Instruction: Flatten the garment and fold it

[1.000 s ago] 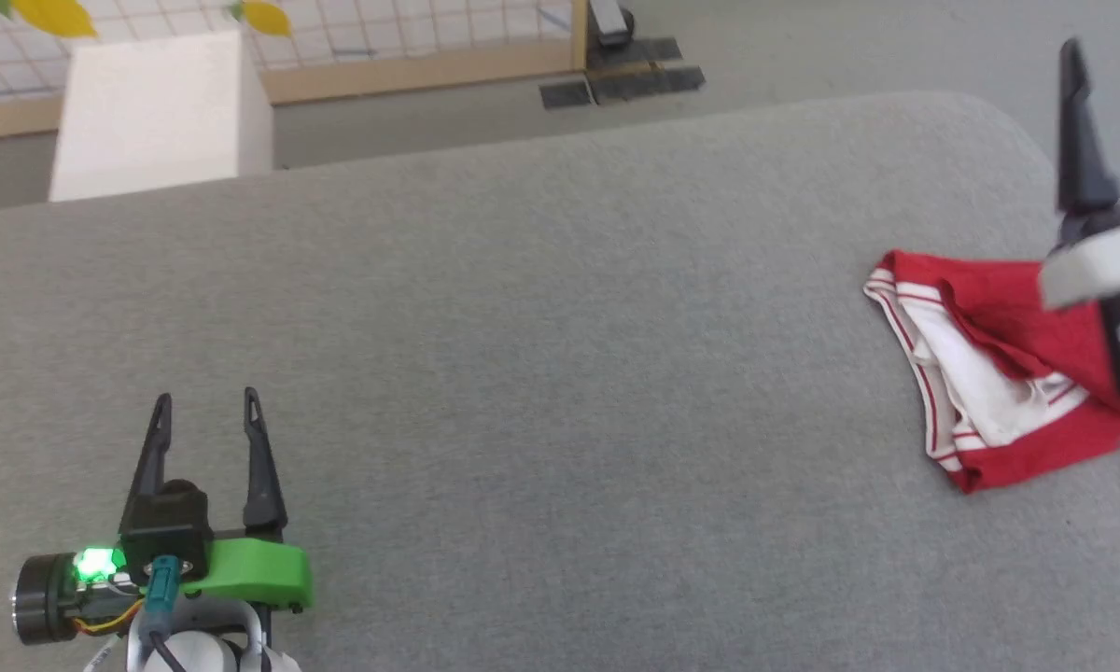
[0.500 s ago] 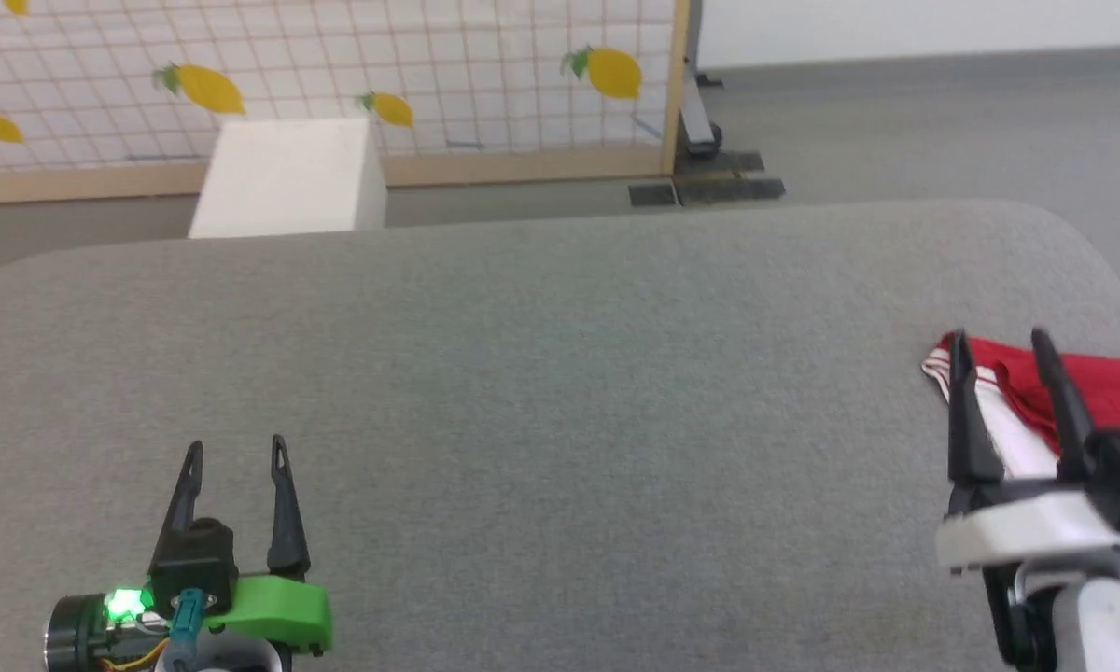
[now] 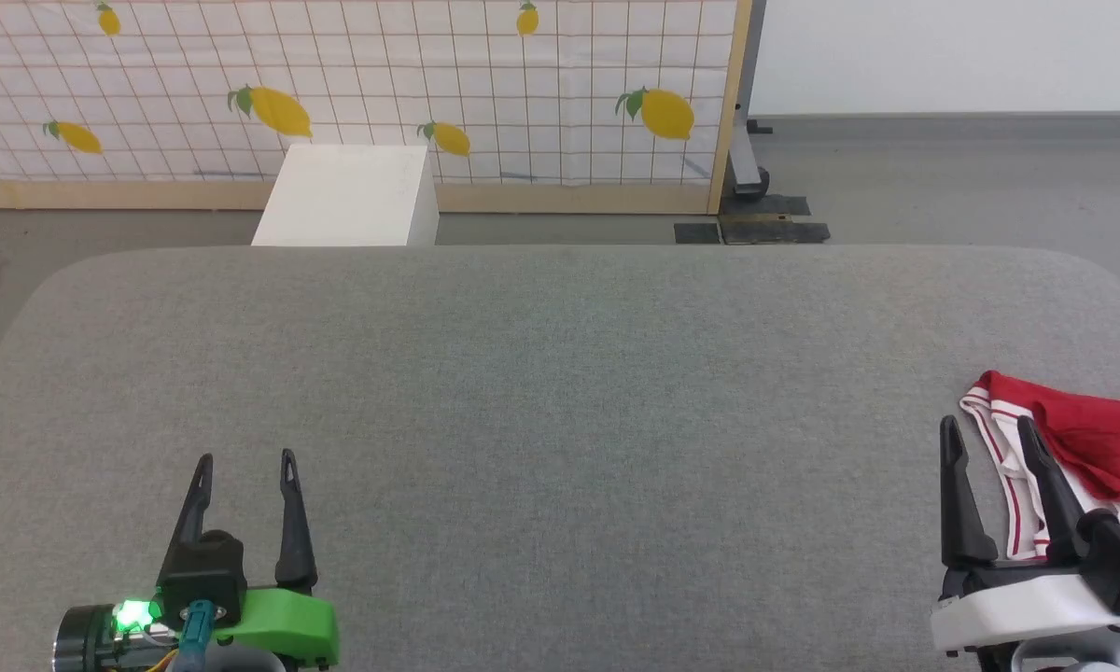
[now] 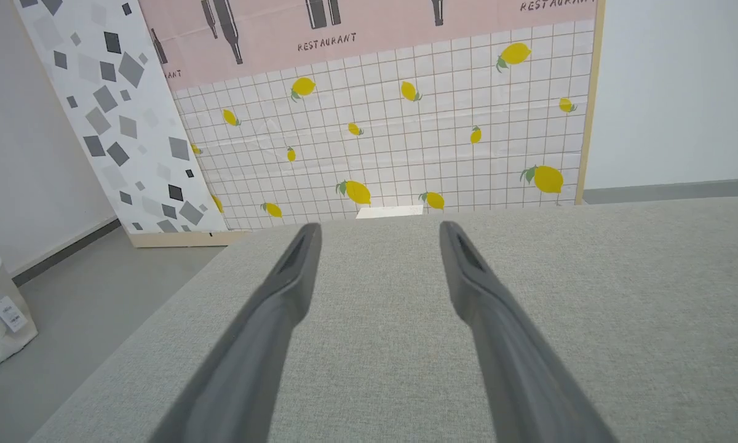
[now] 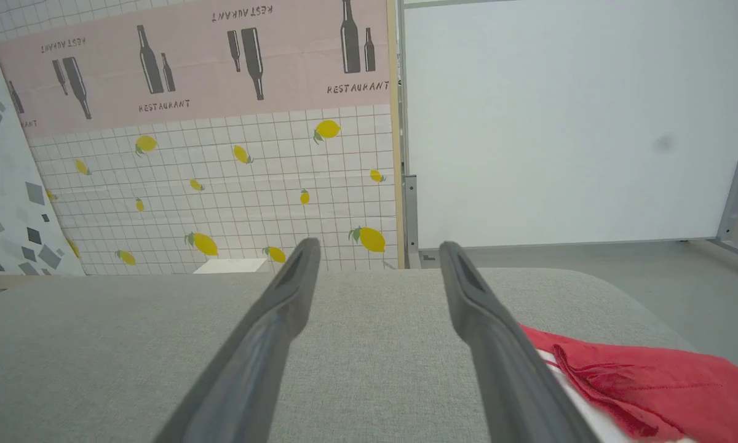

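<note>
The garment: where does it lie on the grey table?

— At the table's right edge, toward its far right corner. It is bunched up rather than spread. Red cloth is heaped over a white part with red-striped trim, and it runs out past the side of the head view.

And the right gripper, does it have hold of it?

— Not in any grip I can see. Its two dark fingers stand spread wide, pointing toward the table's far edge, and grey table surface shows between the tips. In the head view, the finger nearer the table's right edge crosses in front of the striped white trim. In the right wrist view the red and white cloth lies just beside that same finger, on its outer side. Whether the finger touches the cloth I cannot tell.

The left gripper?

— Over the table's near left part, well apart from the garment. Its fingers are spread wide too, with grey table between them, and they point at the far edge. A green light glows at its wrist.

What is past the table?

— Beyond the far edge a white box stands on the floor, and behind it a screen printed with lemons on a grid.
</note>
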`<state>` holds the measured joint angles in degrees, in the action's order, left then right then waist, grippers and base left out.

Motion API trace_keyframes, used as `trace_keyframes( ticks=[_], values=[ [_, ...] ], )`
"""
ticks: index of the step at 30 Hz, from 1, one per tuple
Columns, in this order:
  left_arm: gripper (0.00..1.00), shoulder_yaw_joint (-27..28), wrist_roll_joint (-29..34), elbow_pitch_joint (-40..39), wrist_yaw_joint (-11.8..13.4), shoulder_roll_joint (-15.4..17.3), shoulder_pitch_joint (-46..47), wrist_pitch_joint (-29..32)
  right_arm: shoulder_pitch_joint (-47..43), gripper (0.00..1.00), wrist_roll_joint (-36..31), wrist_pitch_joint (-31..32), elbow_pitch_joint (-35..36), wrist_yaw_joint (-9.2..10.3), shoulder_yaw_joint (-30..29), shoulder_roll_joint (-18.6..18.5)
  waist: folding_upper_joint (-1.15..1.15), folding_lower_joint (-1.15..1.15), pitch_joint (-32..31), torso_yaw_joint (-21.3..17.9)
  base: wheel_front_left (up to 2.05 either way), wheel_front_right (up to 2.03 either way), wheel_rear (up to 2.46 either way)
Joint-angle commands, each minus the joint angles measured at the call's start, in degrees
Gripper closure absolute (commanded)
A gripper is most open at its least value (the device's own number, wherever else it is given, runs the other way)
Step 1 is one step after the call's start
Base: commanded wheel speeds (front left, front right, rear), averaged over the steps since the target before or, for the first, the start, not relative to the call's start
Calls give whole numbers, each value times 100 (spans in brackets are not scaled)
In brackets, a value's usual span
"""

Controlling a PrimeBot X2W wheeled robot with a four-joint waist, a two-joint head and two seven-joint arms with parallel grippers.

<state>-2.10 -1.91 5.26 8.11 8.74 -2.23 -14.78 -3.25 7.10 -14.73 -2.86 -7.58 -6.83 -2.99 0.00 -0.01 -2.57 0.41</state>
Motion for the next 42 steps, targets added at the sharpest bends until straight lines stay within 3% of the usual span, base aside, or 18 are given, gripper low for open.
trace_keyframes(
  ticks=[1, 15, 16, 42],
  values=[
    [0, 2, 38, 22, -25, -26, -35, -22, -66, 0, -5, -27, 17, 9, 16, 11, 0, 1, 20, -1, 0, 0, 0],
    [0, -56, 146, 68, -7, -6, 28, -22, -42, 0, -74, -27, 42, 9, 45, 11, 0, 1, 154, 17, 0, 0, 0],
    [100, -54, 98, 61, 0, -1, 8, 1, -15, 100, -51, 1, 16, 0, 38, 0, 0, 1, 154, 16, 0, 0, 0],
    [100, -1, 104, -54, -158, -114, 49, 296, 52, 100, -179, 294, 65, 2, 162, 1, 0, 1, 176, 5, 0, 0, 0]
  ],
)
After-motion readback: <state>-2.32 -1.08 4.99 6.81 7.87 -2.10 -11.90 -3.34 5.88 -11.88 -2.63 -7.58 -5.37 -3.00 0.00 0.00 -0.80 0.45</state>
